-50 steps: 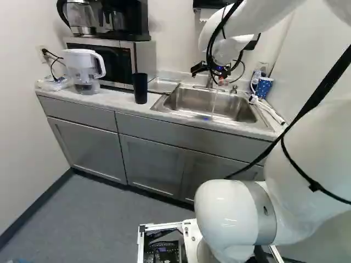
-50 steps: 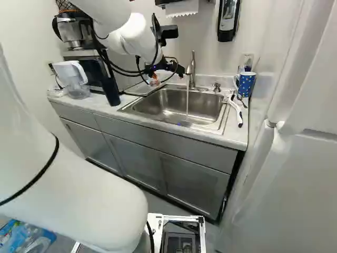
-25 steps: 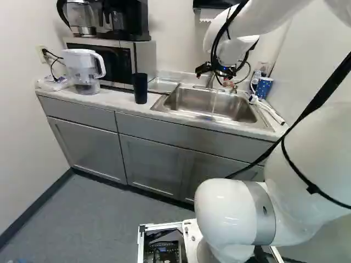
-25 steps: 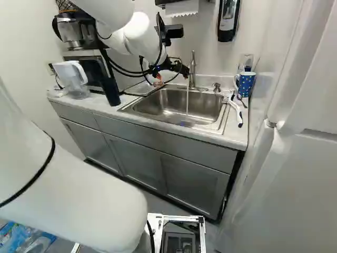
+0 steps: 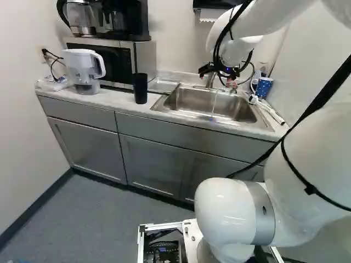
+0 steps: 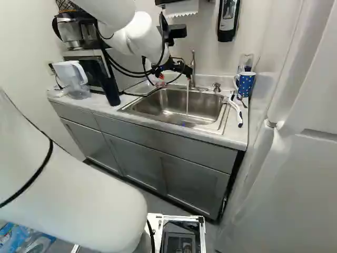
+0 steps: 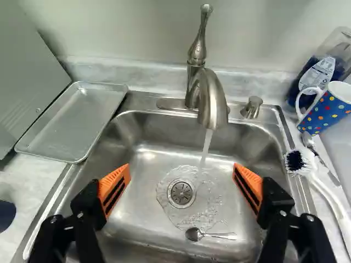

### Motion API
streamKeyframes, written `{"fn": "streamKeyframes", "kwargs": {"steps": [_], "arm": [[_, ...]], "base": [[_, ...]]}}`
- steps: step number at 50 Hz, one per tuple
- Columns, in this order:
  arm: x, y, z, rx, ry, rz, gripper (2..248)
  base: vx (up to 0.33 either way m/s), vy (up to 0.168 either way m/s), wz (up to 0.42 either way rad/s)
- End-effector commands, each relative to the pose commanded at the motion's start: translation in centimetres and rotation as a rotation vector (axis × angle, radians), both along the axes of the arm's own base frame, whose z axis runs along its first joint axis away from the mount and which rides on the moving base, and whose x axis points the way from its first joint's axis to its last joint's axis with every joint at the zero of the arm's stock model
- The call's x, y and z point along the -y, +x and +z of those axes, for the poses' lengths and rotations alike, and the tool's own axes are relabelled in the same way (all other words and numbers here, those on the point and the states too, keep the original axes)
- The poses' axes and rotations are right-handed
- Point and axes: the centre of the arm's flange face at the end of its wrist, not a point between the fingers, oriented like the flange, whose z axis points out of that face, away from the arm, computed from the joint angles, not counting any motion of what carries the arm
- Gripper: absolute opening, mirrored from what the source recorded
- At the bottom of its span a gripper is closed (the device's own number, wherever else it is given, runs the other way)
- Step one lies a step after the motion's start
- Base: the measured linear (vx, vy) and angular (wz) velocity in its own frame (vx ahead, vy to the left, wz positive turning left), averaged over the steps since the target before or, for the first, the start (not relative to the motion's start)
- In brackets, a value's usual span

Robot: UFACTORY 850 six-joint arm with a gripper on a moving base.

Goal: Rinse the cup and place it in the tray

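Above a steel sink (image 7: 145, 219), the robot's jaws stand wide apart and empty, orange pads (image 7: 115, 189) facing each other as water (image 7: 204, 153) pours from a faucet (image 7: 211, 104) ahead. A spotted blue mug (image 7: 330, 108) rests on the surface (image 6: 73, 101) at the right of the right base view, outside the jaws; a dark cup (image 5: 140, 89) stands across the sink, near the metal tray (image 7: 74, 118). Which one is the task's cup cannot be told. A spoon (image 7: 194, 234) lies in the basin.
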Motion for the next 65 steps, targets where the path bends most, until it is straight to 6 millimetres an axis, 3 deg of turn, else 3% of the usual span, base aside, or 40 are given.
{"fn": "streamKeyframes", "kwargs": {"steps": [17,65], "arm": [[-1.0,-0.1,0.0,0.001,0.000,0.022,247],[-8.1,-0.5,-0.1,0.005,-0.001,0.185,247]], "base": [[0.000,0.000,0.000],[0.000,0.000,0.000]]}}
